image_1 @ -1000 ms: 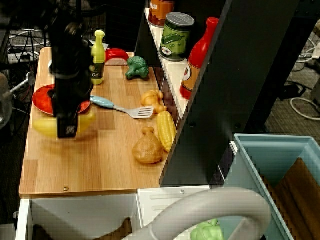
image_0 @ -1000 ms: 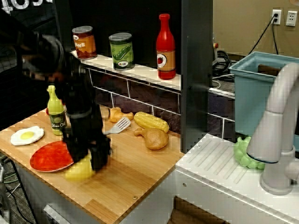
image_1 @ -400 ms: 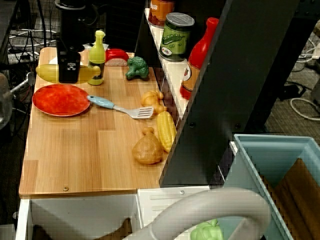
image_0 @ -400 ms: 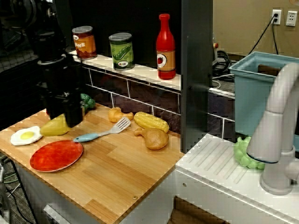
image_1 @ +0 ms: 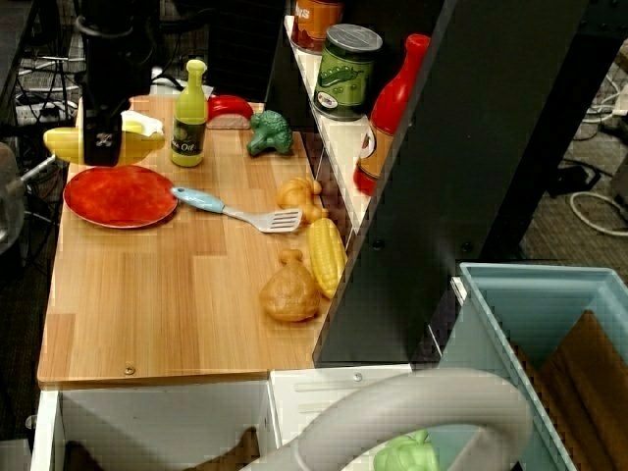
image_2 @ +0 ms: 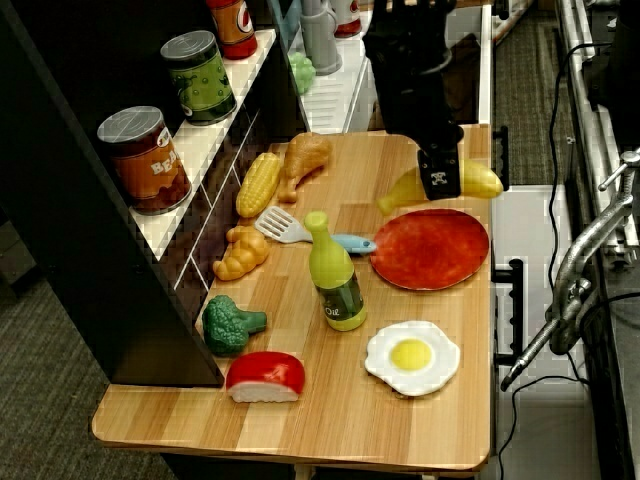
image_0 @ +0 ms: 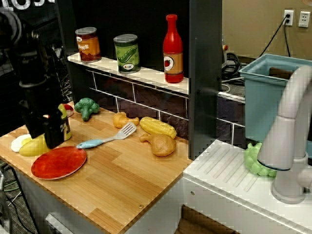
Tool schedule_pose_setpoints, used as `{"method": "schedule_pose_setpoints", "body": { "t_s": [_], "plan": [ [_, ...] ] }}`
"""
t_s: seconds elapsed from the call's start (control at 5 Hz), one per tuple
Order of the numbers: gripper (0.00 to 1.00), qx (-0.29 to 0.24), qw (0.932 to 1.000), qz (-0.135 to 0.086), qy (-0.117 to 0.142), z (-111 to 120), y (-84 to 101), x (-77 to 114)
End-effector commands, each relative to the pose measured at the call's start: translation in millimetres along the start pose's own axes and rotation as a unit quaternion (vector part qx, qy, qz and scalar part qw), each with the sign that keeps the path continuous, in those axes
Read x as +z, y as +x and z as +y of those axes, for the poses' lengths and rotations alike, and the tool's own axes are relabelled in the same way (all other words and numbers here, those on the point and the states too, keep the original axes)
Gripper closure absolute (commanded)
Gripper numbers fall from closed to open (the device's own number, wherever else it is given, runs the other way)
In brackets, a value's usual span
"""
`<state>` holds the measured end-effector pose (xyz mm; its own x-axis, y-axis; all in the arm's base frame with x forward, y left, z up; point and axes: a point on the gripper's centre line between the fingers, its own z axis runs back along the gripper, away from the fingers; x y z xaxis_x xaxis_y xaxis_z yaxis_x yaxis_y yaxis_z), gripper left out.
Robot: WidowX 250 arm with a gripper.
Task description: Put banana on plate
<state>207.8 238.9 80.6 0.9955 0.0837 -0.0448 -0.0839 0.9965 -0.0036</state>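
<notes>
Front view first: your end effector (image_0: 43, 139) hangs at the left end of the wooden counter (image_0: 131, 175), its dark fingers clamped across the middle of the banana (image_0: 30, 146). The banana's yellow end pokes out to the left of the fingers, in front of the fried egg (image_0: 18, 142), whose white edge barely shows behind it. The red-orange plate (image_0: 58, 163) lies on the counter just below the held fruit, with nothing on it.

From the view over the sink, you can see the banana (image_1: 69, 143) held crosswise in the end effector (image_1: 102, 145), both tips sticking out either side. It is held in the air above the plate (image_1: 120, 196). It does not touch the counter. The olive oil bottle (image_1: 189, 116) stands upright just beside the end effector, and the spatula (image_1: 235, 210) lies with its blue handle at the plate's edge.

From the opposite end view, the banana (image_2: 480, 180) is seen above the plate (image_2: 430, 248), while the egg (image_2: 411, 356) lies on the plate's near side. The corn cob (image_2: 258, 183), chicken drumstick (image_2: 303, 157) and broccoli (image_2: 228, 325) rest along the brick backsplash, well apart from the plate.
</notes>
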Motion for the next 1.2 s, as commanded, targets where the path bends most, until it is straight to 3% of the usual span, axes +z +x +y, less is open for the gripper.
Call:
{"method": "schedule_pose_setpoints", "body": {
  "t_s": [0.0, 0.2, 0.4, 0.8, 1.0],
  "plan": [
    [1.00, -0.010, 0.9998, -0.002, 0.015, 5.2, -5.2, -1.2],
    [1.00, -0.014, 0.9997, 0.001, 0.020, 2.7, -3.6, -9.6],
    [1.00, -0.009, 0.9990, 0.019, 0.038, 5.7, 3.3, -32.6],
    [1.00, 0.003, 0.9991, 0.015, 0.039, 7.8, 9.0, -32.3],
    [0.00, 0.003, 0.9991, 0.015, 0.039, 7.8, 9.0, -32.3]
  ]
}}
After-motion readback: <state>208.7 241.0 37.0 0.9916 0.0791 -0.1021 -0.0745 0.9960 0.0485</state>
